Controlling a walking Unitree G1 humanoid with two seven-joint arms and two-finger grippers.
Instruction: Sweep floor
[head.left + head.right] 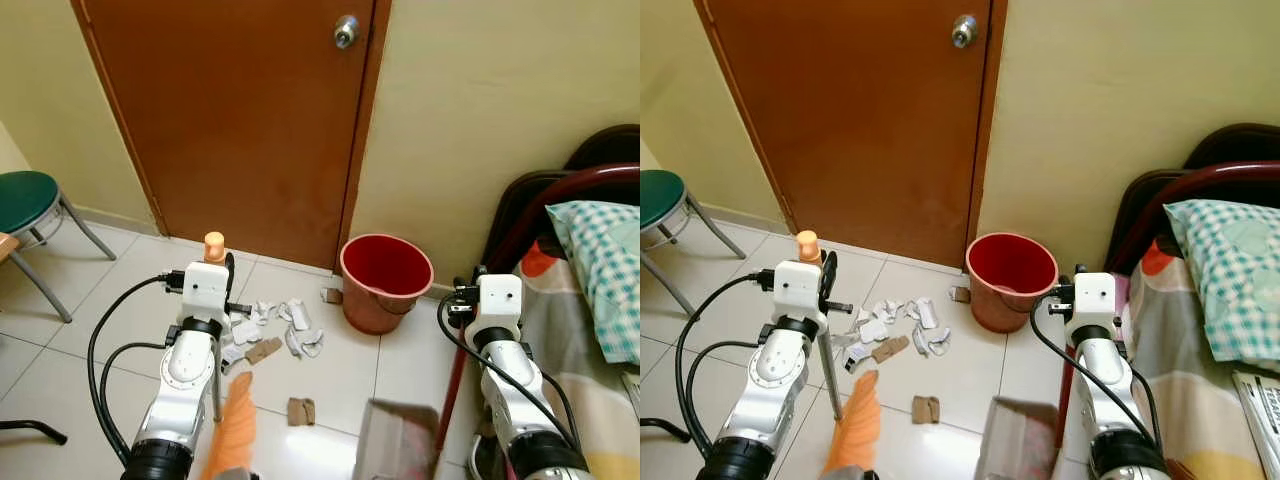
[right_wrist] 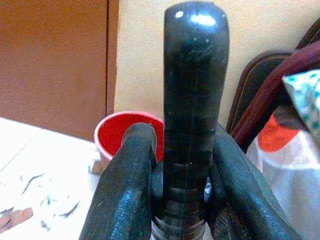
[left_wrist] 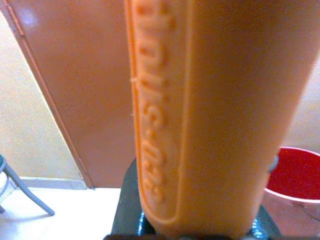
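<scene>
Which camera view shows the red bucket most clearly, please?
The left eye view: the red bucket stands whole on the floor beside the door, its inside visible. The right eye view shows it equally whole. In the left wrist view the picture's edge cuts off part of it; in the right wrist view, a gripper finger hides part of it.

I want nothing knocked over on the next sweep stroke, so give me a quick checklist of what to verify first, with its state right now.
1. Left hand shut on the orange broom handle: ok.
2. Right hand shut on the black dustpan handle: ok.
3. Paper and cardboard scraps lie together on the tiles ahead, left of the red bucket: ok.
4. Bucket upright: ok, but a cardboard scrap lies right beside it.
5. Dustpan low by the right arm; whether it touches the floor: cannot tell.
6. Green stool apart from the left arm: ok.
</scene>
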